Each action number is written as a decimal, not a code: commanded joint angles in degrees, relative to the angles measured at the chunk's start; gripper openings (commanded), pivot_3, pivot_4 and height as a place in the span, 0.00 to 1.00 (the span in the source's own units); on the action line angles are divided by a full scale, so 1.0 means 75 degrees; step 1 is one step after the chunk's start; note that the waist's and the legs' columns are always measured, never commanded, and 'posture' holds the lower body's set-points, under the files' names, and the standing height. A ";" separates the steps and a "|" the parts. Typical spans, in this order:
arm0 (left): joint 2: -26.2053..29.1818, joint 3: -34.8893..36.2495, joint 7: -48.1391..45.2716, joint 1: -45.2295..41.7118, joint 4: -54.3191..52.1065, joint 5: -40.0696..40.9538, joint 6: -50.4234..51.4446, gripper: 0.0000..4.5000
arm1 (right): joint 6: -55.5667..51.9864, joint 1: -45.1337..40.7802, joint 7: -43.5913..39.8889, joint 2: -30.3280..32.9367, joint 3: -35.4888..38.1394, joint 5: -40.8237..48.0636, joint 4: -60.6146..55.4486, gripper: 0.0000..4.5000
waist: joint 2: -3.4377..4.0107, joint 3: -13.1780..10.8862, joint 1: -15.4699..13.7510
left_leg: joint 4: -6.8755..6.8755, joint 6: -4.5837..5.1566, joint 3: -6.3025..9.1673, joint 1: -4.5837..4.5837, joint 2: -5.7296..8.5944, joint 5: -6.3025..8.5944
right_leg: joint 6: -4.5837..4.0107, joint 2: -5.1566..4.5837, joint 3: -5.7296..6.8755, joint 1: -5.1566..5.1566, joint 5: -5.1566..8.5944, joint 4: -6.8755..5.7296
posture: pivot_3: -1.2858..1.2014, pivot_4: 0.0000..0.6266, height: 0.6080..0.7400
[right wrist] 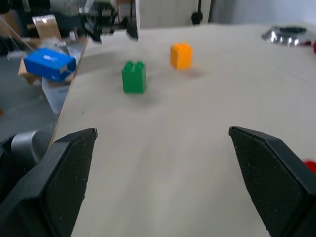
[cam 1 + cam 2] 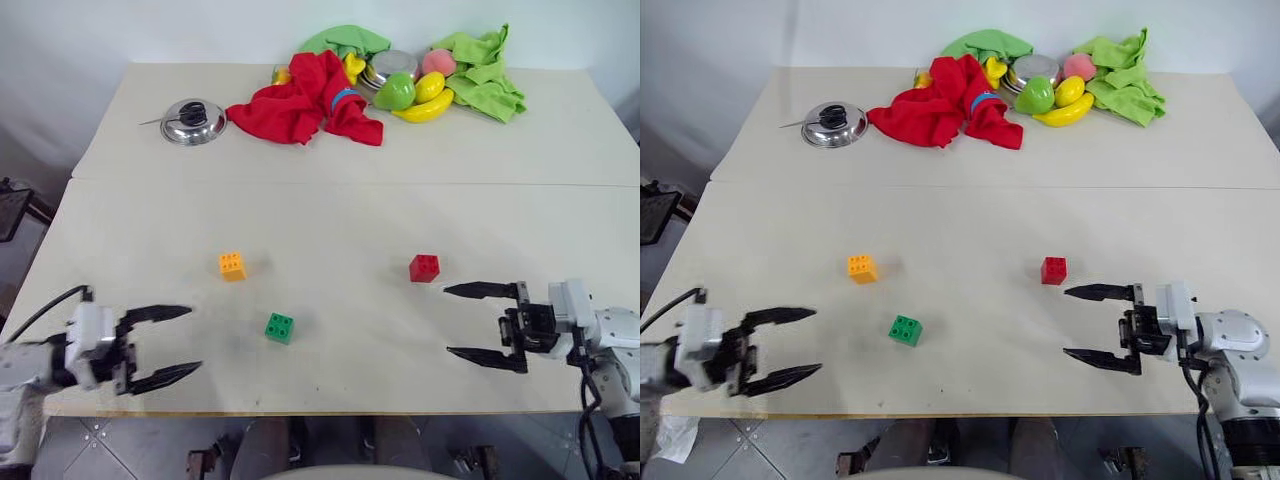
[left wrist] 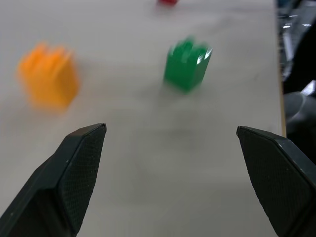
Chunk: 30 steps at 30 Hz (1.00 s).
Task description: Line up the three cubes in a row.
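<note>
The pale beige tabletop (image 2: 330, 215) has wide bare room around the three small studded plastic cubes, which sit apart in its near half. The orange-yellow cube (image 2: 232, 265) lies left of centre, the green cube (image 2: 279, 327) just nearer the front edge and a little to its right, and the red cube (image 2: 424, 267) well off to the right, roughly level with the orange-yellow one. The left gripper (image 2: 172, 345) hovers over the front left corner with its two black fingers spread wide and holding nothing; the right gripper (image 2: 462, 322) sits near the front right edge, fingers likewise wide apart and empty, the red cube just beyond its upper finger. Along the far edge lie a shiny metal pot lid (image 2: 193, 121), a crumpled red cloth (image 2: 305, 103), green cloths (image 2: 484, 70) and plastic fruit (image 2: 422, 91), partly covering one another. In the right wrist view the red cube is cut off at the border
</note>
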<state>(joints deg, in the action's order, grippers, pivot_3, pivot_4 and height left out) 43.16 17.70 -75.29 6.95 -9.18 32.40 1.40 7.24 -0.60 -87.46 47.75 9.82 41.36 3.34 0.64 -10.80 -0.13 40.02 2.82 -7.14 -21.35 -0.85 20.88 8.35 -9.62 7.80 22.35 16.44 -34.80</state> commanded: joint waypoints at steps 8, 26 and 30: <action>-0.0527 -0.2347 -0.0206 -0.1593 0.0613 -0.1256 -0.0548 1.00 | -0.0366 0.1005 -0.0022 0.0332 0.0979 -0.0156 -0.0676 0.99 | 0.0003 0.0002 0.0022 | 0.0001 0.0002 -0.0029 0.0009 -0.0006 -0.0003 | 0.0002 0.0025 -0.0009 0.0004 -0.0001 -0.0004 | 0.52 0.24 1.00; -0.0575 -0.2620 0.0273 -0.3652 0.0974 -0.0896 0.1234 0.33 | -0.0182 0.1916 0.0338 -0.0079 0.1930 -0.0327 -0.0956 1.00 | -0.0005 -0.0002 -0.0045 | 0.0009 0.0010 -0.0017 0.0007 -0.0001 -0.0007 | 0.0007 0.0020 -0.0011 -0.0002 -0.0003 -0.0007 | 0.52 0.24 1.00; -0.0646 -0.2552 0.0491 -0.4792 0.0996 -0.0634 0.2098 0.33 | -0.0123 0.2162 0.0317 -0.0107 0.2346 -0.0313 -0.0836 1.00 | -0.0008 -0.0002 -0.0145 | 0.0012 0.0014 -0.0015 0.0008 0.0004 -0.0009 | 0.0011 0.0021 -0.0011 -0.0008 -0.0006 -0.0007 | 0.52 0.24 1.00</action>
<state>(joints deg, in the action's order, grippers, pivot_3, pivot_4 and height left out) 38.53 -2.57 -72.26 -26.00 -0.54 25.48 14.43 5.23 15.10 -84.90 47.01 24.67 38.17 -3.01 0.58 -10.82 -1.21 40.11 2.92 -7.26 -21.28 -0.80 20.81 8.43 -9.46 7.71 22.28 16.39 -34.85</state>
